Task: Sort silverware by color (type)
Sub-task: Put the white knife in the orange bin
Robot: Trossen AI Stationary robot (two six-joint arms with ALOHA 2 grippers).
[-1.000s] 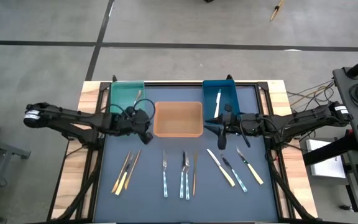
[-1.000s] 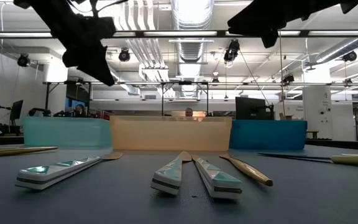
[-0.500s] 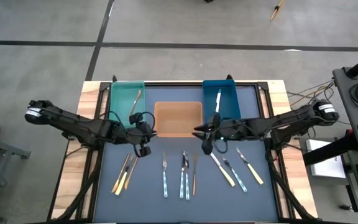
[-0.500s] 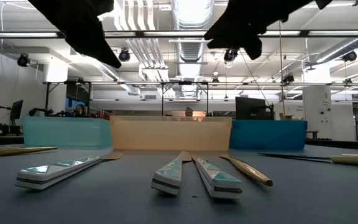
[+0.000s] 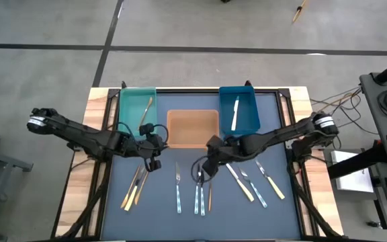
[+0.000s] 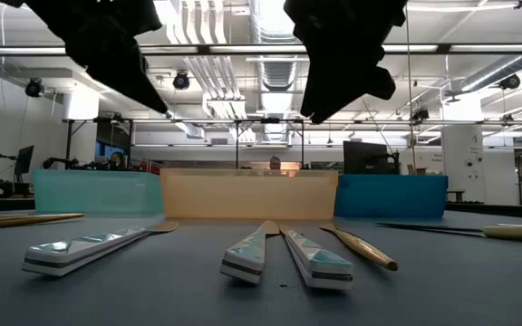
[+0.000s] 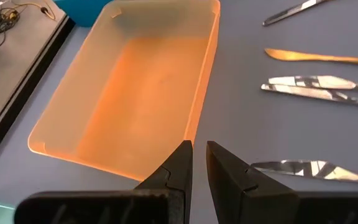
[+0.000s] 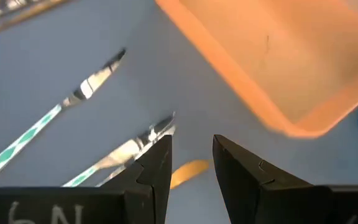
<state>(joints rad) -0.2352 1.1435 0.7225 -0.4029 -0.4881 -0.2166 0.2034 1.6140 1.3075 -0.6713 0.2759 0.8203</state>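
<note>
Silverware lies flat on the dark mat in three groups: gold and cream pieces [image 5: 134, 185] at the left, teal-patterned pieces [image 5: 199, 191] and a gold one [image 5: 210, 189] in the middle, and cream and patterned pieces [image 5: 254, 185] at the right. A gold spoon [image 5: 145, 107] lies in the teal bin [image 5: 127, 101] and a silver knife [image 5: 235, 113] in the blue bin [image 5: 250, 107]. My left gripper [image 5: 156, 163] [image 7: 197, 146] hovers by the orange bin's near left corner, a narrow gap between its fingers, empty. My right gripper [image 5: 205, 172] [image 8: 192, 146] hangs open and empty above the middle pieces.
The orange bin [image 5: 192, 142] [image 7: 197, 106] [image 8: 303, 118] stands between the teal and blue ones at the mat's far side, just beyond both grippers. Wooden table borders [image 5: 79, 181] flank the mat. Free mat lies between the cutlery groups.
My right gripper has swung from the blue bin's near edge toward the table's left and near edges, tipping downward and rolling, and now hangs over the middle pieces. My left gripper has drifted a little toward the near edge. No silverware has moved.
</note>
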